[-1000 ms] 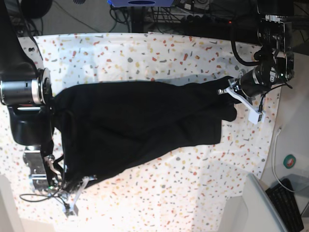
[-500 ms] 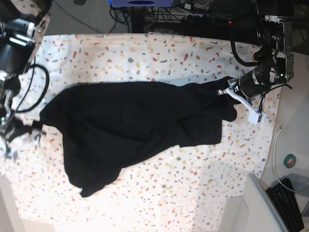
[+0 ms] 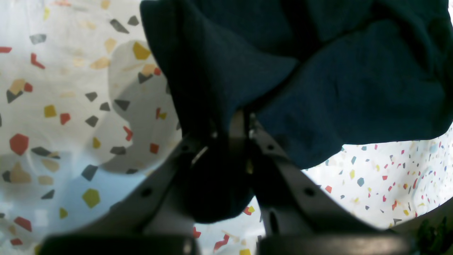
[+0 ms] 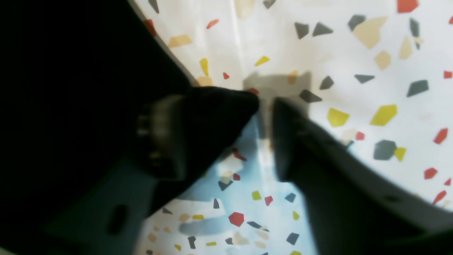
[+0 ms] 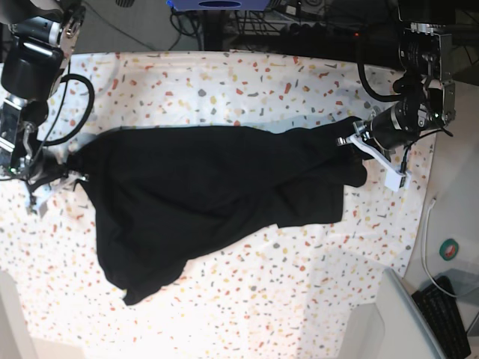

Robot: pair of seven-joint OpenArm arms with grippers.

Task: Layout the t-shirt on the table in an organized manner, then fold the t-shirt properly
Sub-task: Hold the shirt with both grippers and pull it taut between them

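Black t-shirt (image 5: 217,194) sprawled across speckled table (image 5: 247,82), cables (image 5: 299,19) behind

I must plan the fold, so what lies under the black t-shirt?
Under the black cloth t-shirt only the white speckled tablecloth of the table shows around its edges; anything beneath its middle is covered.

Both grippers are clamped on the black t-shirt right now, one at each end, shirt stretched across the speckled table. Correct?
Only the left gripper is clamped on the t-shirt. The right wrist view shows the right gripper with its jaws apart at the shirt's edge, not clamped. The shirt does lie across the table.
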